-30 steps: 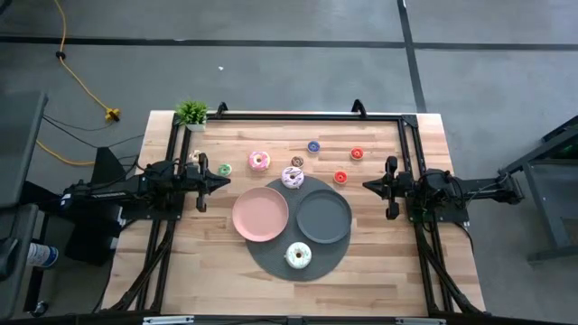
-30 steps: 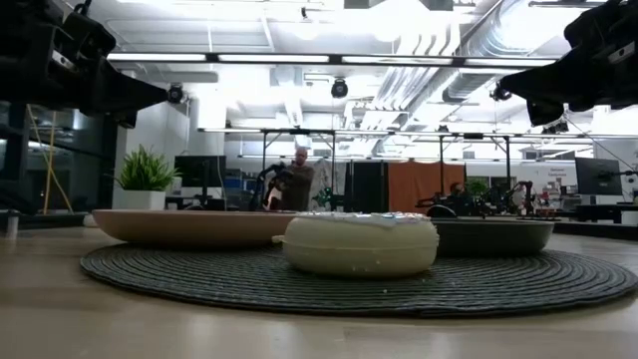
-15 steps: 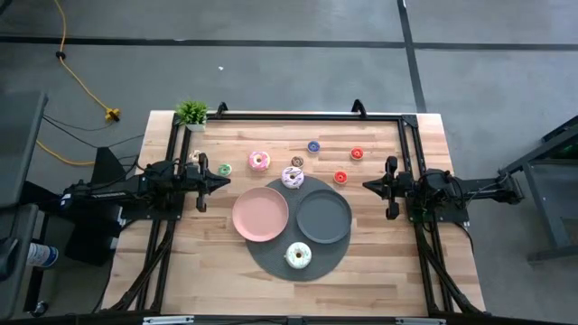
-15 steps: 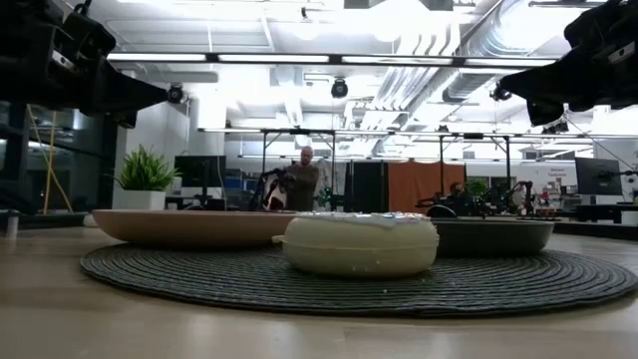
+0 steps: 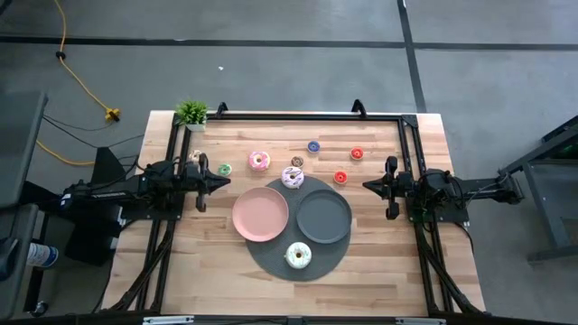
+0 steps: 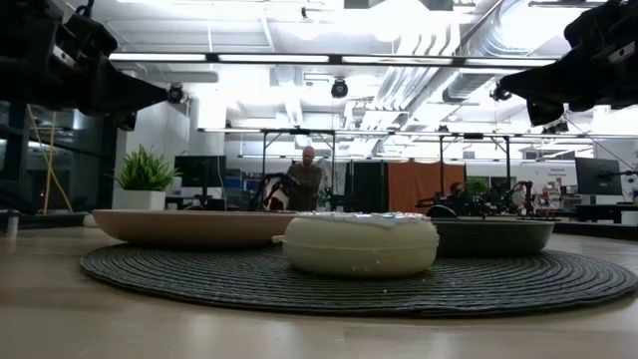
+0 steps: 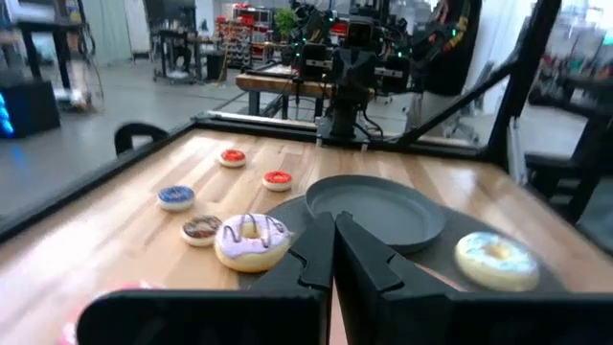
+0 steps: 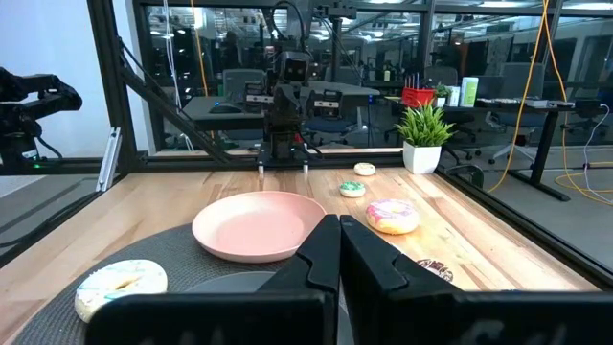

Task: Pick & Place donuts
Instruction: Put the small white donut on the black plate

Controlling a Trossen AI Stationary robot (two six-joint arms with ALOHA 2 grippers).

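Overhead and wrist views, task at its outset. The left gripper (image 5: pixel 219 181) and the right gripper (image 5: pixel 368 185) hover at opposite edges of the pale wooden desk (image 5: pixel 217 271), each with its fingers pressed together and holding nothing. A round dark woven mat (image 5: pixel 271 262) carries a pink round plate (image 5: pixel 260 217) and a grey round plate (image 5: pixel 322 217); both plates are bare. One white-iced ring donut (image 5: pixel 298 255) lies on the mat near its front edge, beside the plates. A lilac-iced ring donut (image 5: pixel 292 177) sits at the mat's far rim, and a pink-iced ring donut (image 5: pixel 259 161) lies on the bare wood beyond. The tiny donuts, namely green (image 5: pixel 224 169), brown (image 5: pixel 296 162), blue (image 5: pixel 313 146), pale and two red (image 5: pixel 357 154) (image 5: pixel 340 178), are scattered behind the mat. Judged from this layout, no donut has reached a plate, so the whole job remains.
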